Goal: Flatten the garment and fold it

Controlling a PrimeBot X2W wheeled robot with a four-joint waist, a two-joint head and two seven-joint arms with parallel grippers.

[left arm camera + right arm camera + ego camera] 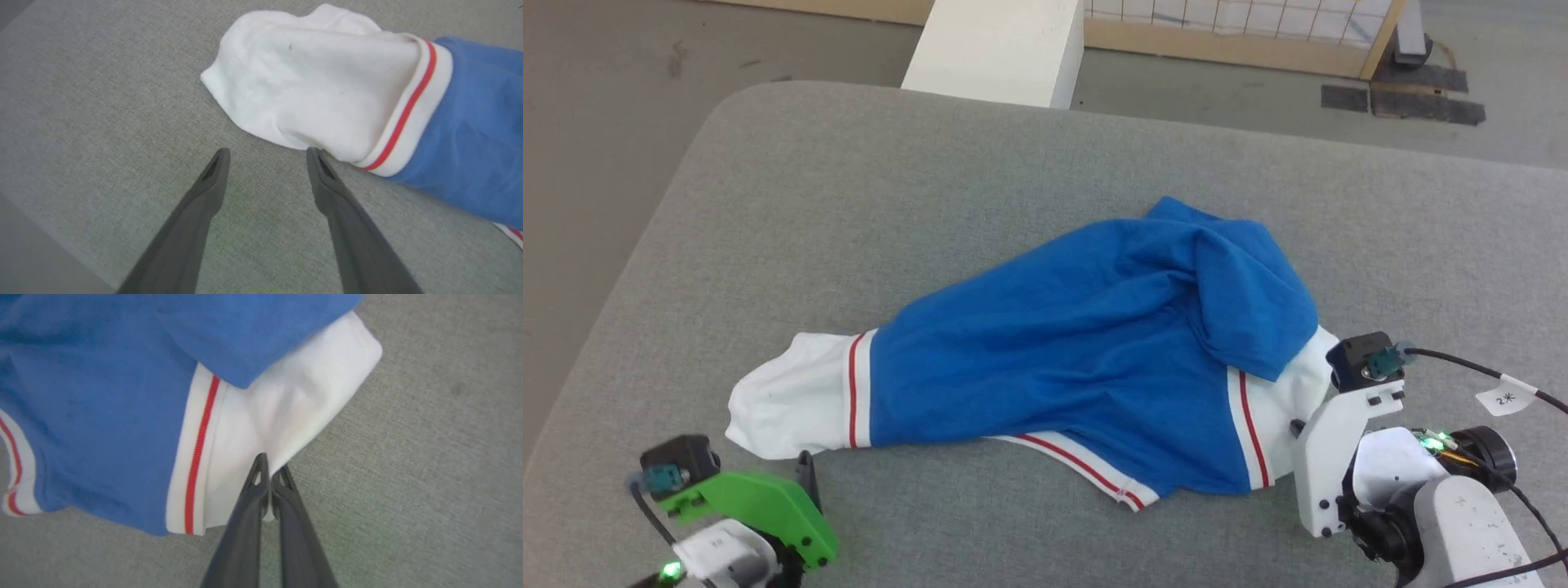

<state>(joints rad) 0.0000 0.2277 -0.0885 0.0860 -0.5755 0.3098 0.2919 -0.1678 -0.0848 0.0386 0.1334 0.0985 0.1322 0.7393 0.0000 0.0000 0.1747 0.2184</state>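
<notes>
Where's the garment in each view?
Head view: garment across the grey table, white ends lower left and lower right.
Left wrist view: garment upper right, white end just beyond the open left gripper.
Right wrist view: garment upper left; right gripper shut on its white end.
Shared landmark: red-striped white band on its near edge: head bottom centre, left wrist lower right, right wrist far left.

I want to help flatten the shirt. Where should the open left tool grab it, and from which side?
Grab the shirt by the loose edge of its white sleeve, coming in low from the robot's side. That edge lies flat on the table right ahead of the left tool, whose fingers stand apart. The right tool pinches the other white end.
</notes>
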